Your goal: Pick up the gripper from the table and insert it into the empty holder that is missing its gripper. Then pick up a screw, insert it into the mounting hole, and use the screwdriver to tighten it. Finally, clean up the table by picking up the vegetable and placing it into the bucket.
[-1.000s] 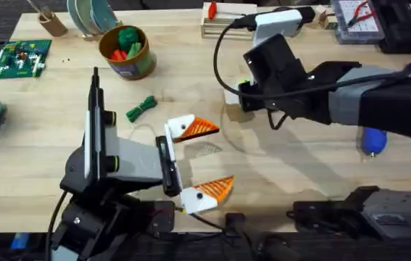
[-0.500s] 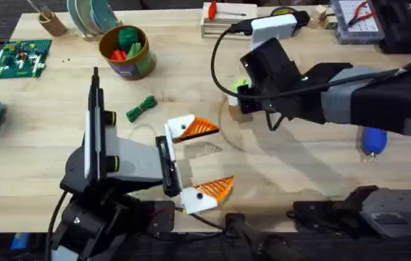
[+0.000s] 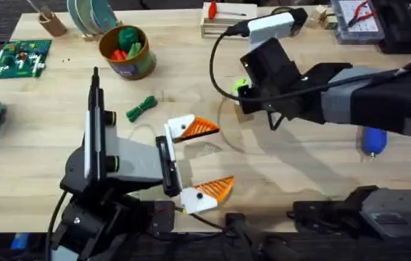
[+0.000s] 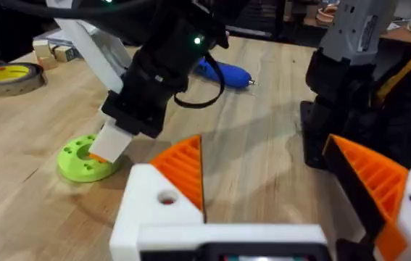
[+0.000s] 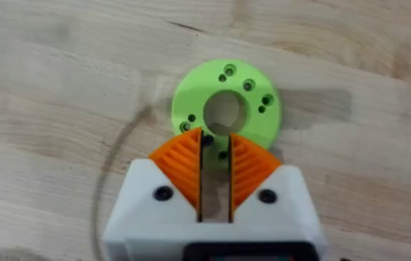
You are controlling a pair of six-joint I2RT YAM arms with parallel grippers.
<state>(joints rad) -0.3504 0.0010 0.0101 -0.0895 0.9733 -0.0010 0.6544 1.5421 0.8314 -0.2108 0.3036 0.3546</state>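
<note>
My left hand carries two white angular finger blocks, each capped with an orange ribbed wedge and marked by a small dark screw hole. Its wrist is black with a pale grey shell, and a thin black cable runs along it. My right hand has the same white blocks and orange ribbed pads. That arm is black and grey, with a looping black cable.

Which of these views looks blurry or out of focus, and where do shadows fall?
Overhead: the right arm near the camera looks soft and casts a broad shadow on the table. Left wrist: the left gripper is blurred up close, the blue screwdriver soft. Right wrist: the green disc is sharp, with a faint shadow beside it.
</note>
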